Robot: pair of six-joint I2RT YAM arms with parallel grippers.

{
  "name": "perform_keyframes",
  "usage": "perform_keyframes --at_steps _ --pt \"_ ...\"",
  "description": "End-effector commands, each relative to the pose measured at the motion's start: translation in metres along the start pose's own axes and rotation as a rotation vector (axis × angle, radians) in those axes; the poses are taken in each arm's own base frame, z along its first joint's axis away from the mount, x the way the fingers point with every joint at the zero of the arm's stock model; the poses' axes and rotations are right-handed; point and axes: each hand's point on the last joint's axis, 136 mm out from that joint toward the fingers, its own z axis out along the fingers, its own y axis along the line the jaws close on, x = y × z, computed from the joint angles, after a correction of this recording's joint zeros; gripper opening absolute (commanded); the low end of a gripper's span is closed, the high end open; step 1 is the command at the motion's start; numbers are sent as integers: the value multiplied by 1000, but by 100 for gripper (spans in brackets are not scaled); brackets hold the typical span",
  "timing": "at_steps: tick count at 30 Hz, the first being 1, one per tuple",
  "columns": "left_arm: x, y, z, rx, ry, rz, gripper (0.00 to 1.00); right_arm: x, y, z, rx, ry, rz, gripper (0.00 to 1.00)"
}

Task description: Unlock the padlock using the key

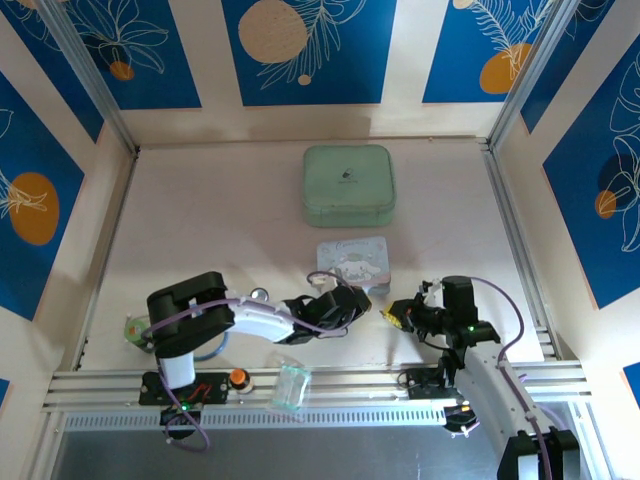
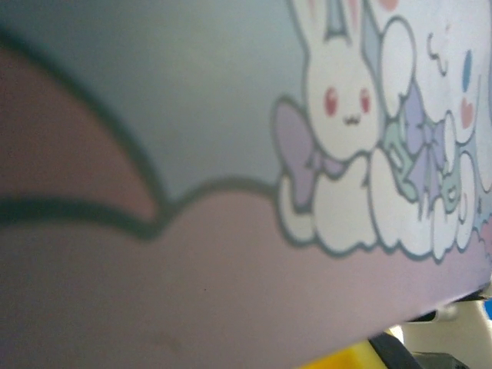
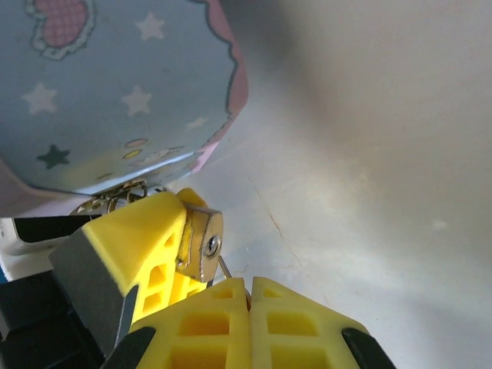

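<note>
The brass padlock (image 3: 201, 244) is clamped in my left gripper's yellow fingers (image 3: 138, 246), its keyhole end turned toward the right wrist camera. The thin silver shackle shows behind it, against the pale blue cartoon tin (image 3: 115, 92). My right gripper (image 3: 250, 284) is shut on the key (image 3: 224, 267). The key's thin blade sticks up with its tip just below the keyhole, beside the lock body. From above, my left gripper (image 1: 372, 308) and right gripper (image 1: 400, 316) meet at the padlock (image 1: 386, 314), just in front of the tin (image 1: 352, 262). In the left wrist view the tin's lid (image 2: 231, 115) sits very close.
A mint-green square case (image 1: 348, 185) lies at the back centre. A clear plastic cup (image 1: 291, 388) and an orange knob (image 1: 238, 378) sit on the front rail. A round silver disc (image 1: 258, 294) lies by the left arm. Frame posts stand at both sides.
</note>
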Motion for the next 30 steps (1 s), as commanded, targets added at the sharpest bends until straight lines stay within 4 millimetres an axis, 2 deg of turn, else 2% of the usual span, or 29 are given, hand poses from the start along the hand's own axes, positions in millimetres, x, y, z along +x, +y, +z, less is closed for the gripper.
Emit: perform_keyframes --at_steps 1,4,9,12,18,23,24,25,30 --pt "-10 1 -7 -106 -1 88 0 8 11 -4 -15 47 -25 0" --pt "-15 -2 -15 -230 8 193 0 9 7 -3 -5 52 -21 0" --pt "-10 -2 -3 -106 48 57 0 11 9 1 -52 71 16 0" --pt "-18 -14 -8 -7 30 -4 0 13 10 5 -106 84 72 0" --pt "-30 -24 -21 27 26 -63 0 12 5 5 -107 67 101 0" --pt "-31 -33 -24 63 28 -88 0 14 9 8 -111 89 90 0" --pt "-32 -35 -25 69 26 -93 0 12 23 5 -131 85 64 0" --pt "-33 -37 -26 79 22 -97 0 12 25 5 -138 89 64 0" --pt "-36 -43 -26 124 20 -140 0 9 27 7 -149 80 75 0"
